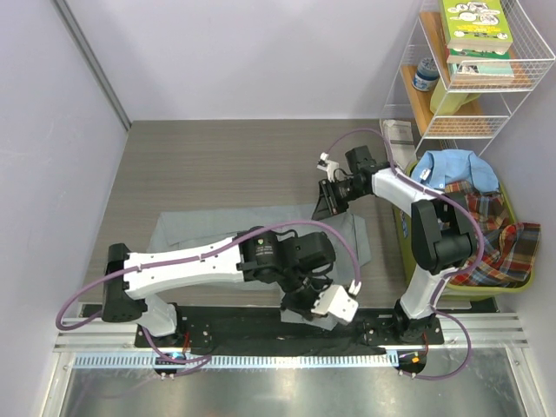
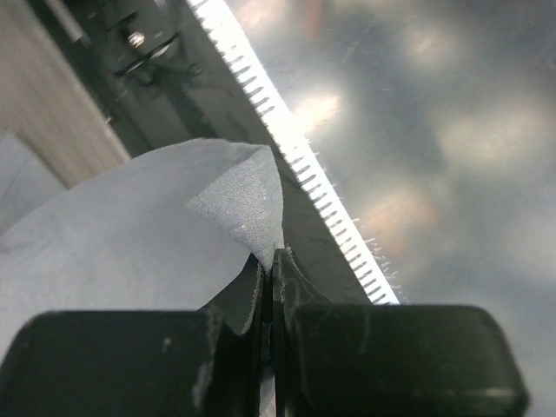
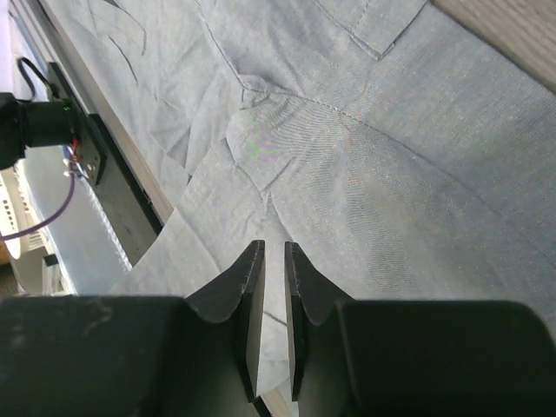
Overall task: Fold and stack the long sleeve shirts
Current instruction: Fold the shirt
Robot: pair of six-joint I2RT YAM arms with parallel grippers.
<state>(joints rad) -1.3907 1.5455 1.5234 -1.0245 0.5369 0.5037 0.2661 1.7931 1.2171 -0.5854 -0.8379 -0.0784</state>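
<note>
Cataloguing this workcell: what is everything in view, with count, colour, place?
plain grey collared cloth shirt: one, grey, spread flat mid-table
yellow-green basket: one, green, at table's right edge
light blue cloth shirt: one, blue, in the basket
red-green plaid cloth shirt: one, red-green, in the basket
grey wood-grain table: one, under the arms
white wire shelf rack: one, white, far right
green-covered books: a stack, on the rack
left gripper: black, shut on grey shirt's near corner
right gripper: black, jaws narrowly apart at shirt's far edge

The grey shirt point(image 1: 187, 228) is shown plain and muted, the blue shirt point(image 1: 452, 165) light, and the plaid shirt point(image 1: 499, 239) checked in red and green (with dark lines crossing). The table point(image 1: 226, 161) is grained grey-brown, the bin point(image 1: 401, 239) coloured yellow-green, the cables point(image 1: 87, 300) purple.
</note>
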